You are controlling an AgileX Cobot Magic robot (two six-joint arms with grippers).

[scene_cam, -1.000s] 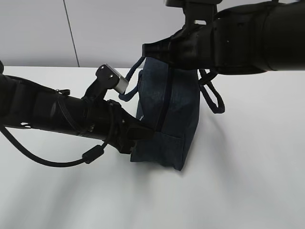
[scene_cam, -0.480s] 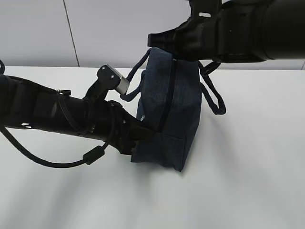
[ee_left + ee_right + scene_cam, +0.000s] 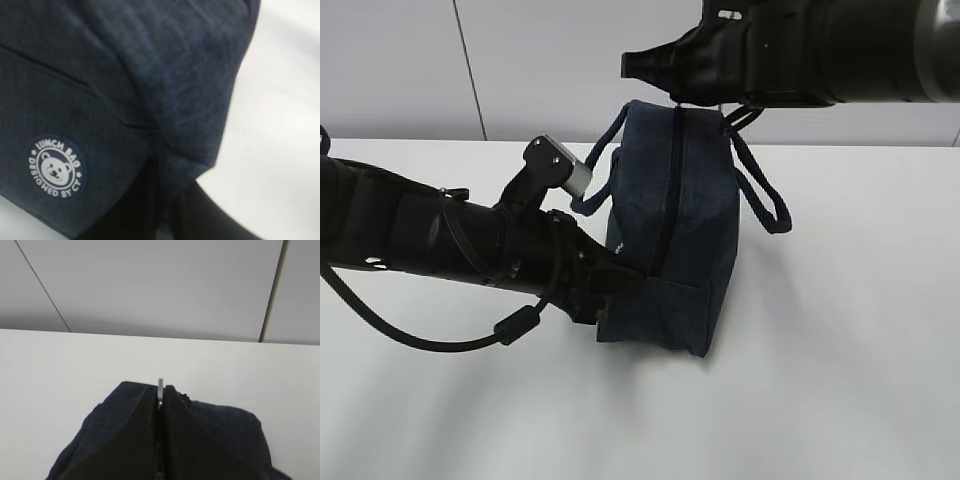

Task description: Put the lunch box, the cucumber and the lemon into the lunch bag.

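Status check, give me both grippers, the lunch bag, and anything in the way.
Left gripper shut, clamped on lunch bag lower side. Right gripper shut on a metal pull at bag's top. Bag upright on table, nothing seen obstructing.

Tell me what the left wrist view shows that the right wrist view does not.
Only the left wrist view shows the round white bear logo on the bag's side and the left gripper pinching the fabric there. Only the right wrist view shows the right gripper shut on a thin metal zipper pull, with the wall behind. Both show the navy lunch bag and white table.
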